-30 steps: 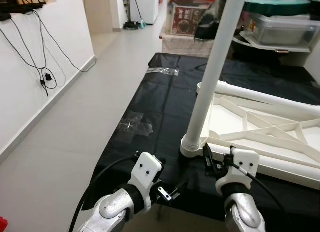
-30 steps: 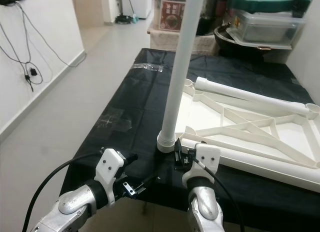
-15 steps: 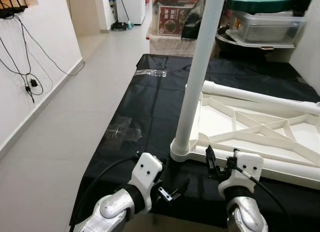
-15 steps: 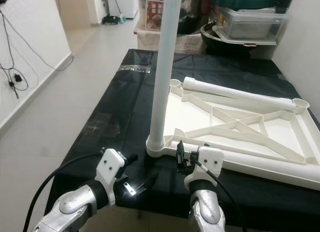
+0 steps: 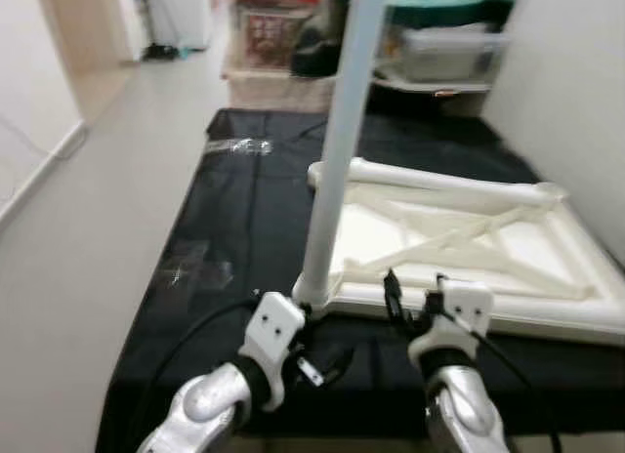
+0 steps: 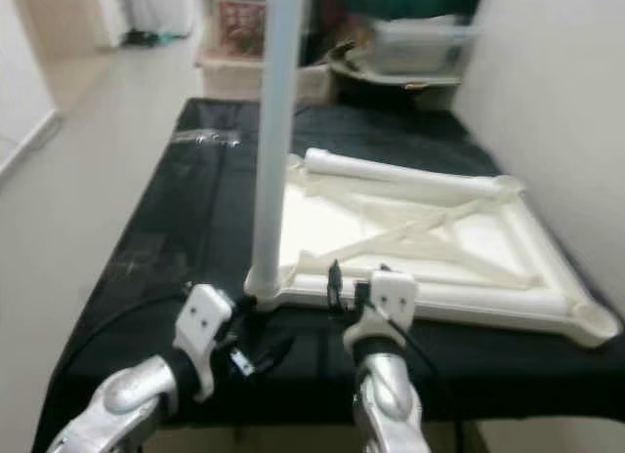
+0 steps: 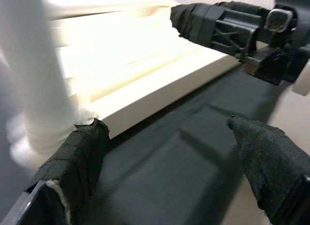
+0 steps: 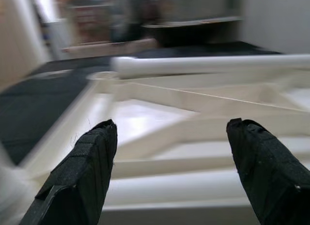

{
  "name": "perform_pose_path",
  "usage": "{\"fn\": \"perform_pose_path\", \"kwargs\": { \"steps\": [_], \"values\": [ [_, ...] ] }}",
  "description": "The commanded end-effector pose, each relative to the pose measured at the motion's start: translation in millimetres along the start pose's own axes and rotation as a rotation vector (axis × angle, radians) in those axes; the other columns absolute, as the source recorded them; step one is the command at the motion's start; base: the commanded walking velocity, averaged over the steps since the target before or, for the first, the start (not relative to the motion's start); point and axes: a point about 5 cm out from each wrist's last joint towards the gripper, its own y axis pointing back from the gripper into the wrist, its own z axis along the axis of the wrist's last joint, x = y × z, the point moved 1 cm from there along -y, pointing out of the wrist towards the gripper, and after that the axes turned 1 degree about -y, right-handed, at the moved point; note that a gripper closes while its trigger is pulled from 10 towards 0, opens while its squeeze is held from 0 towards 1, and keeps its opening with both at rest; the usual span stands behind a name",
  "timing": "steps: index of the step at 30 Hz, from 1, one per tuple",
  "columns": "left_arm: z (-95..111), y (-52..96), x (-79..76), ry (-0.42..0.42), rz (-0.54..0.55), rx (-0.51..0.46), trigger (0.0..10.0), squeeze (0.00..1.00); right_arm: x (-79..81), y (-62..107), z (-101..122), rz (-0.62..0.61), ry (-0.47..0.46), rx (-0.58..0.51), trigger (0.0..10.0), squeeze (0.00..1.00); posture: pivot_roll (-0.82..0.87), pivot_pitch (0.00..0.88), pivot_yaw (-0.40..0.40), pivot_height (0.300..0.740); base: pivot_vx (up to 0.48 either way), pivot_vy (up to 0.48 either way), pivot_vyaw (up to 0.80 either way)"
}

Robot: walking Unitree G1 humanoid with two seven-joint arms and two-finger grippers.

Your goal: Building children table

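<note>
as the head views had swung rightward since a second before, blurred, the white table frame [image 5: 459,248] lay flat on the black sheet [image 5: 244,219], its one fitted leg [image 5: 337,141] upright. both the left gripper [image 5: 327,360] and right gripper [image 5: 410,292] hovered spread and empty near that corner; three sockets awaited legs.

White table frame [image 5: 459,240], white leg [image 5: 337,150], black cloth [image 5: 239,214], black-fingered tools

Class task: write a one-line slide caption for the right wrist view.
Open right gripper faces the upturned white table frame lying on black sheeting.
</note>
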Motion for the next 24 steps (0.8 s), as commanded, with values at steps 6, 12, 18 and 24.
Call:
{"fn": "perform_pose_path", "kwargs": {
  "steps": [6,12,18,24],
  "values": [
    [-1.9,0.4,-2.0,0.011,-0.006,0.007,10.0,0.0,-1.3,-8.4,-3.7,0.102,-0.033,0.047,10.0,0.0,0.12,0.0,-0.039,0.74,0.0,0.0,0.0],
    [-1.2,0.7,-2.8,0.01,-0.007,0.006,10.0,0.0,-12.9,-24.5,0.8,0.203,0.037,0.04,10.0,0.0,0.12,0.0,-0.043,0.74,0.0,0.0,0.14],
    [-0.4,1.6,-3.7,0.007,-0.007,0.006,10.0,0.0,-18.0,-39.2,7.1,0.247,0.067,0.043,10.0,0.0,0.13,0.0,-0.048,0.74,0.0,0.0,0.57],
    [-0.4,3.0,-4.6,0.008,-0.006,0.008,10.0,0.0,-27.2,-46.5,6.6,0.357,0.135,0.118,10.0,0.0,0.13,0.0,-0.049,0.74,0.0,0.0,0.09]
  ]
}}
